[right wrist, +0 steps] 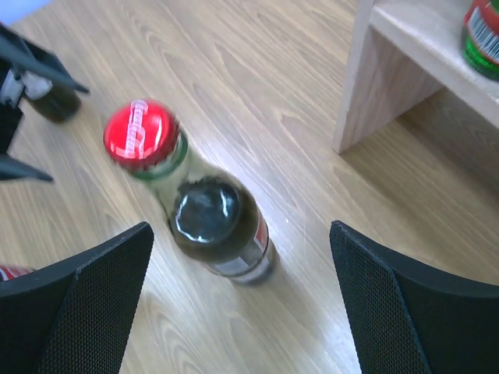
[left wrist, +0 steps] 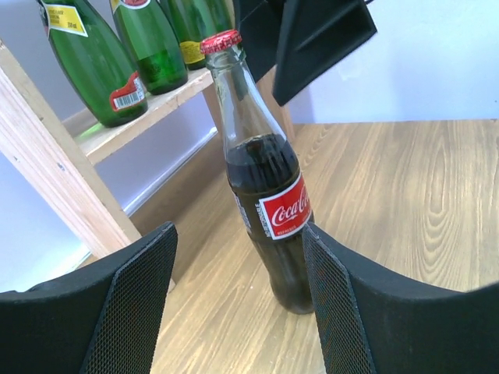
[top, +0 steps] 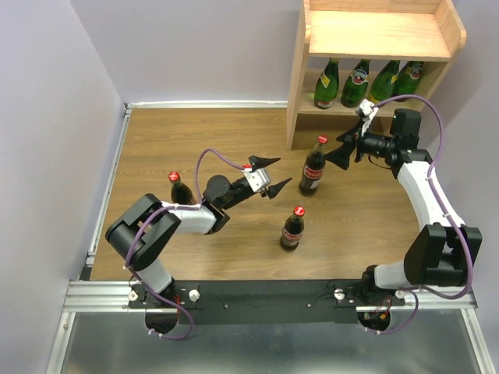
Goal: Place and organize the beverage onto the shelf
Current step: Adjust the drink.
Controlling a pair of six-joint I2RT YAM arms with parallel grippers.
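- Left hand [left wrist: 238, 234] is spread wide and carries nothing. In its wrist view the cola bottle [left wrist: 269, 202] stands upright in the gap ahead of the two pads, close to the right pad's edge; I cannot tell whether they touch.
- Right hand [right wrist: 240, 230] is wide open too, and empty, hanging above that same bottle. Looking down from its wrist, the red cap and dark shoulder sit between the fingers and clear of both, though the picture is a bit blurred.
- From overhead, the two hands flank this one bottle from opposite sides, the left hand's tips just beside its body and the right hand up by its neck. It stands on the desk [top: 195, 140] near the front left post of the shelf [top: 374, 35].
- Four green bottles [top: 355, 83] sit in a row on the shelf's lower tier.
- The overhead view shows the second cola bottle [top: 292, 228], upright on the desk nearer the arm bases. It also shows the third cola bottle [top: 181, 189] off to the left, half hidden behind the left arm.
- The left wrist view catches just three green bottles, their necks cut off at the top edge, with a black finger of the right hand above the red cap.
- The right wrist view clips one green bottle's base in its top corner. There is a red sliver at the lower left edge, but too little shows to name it.
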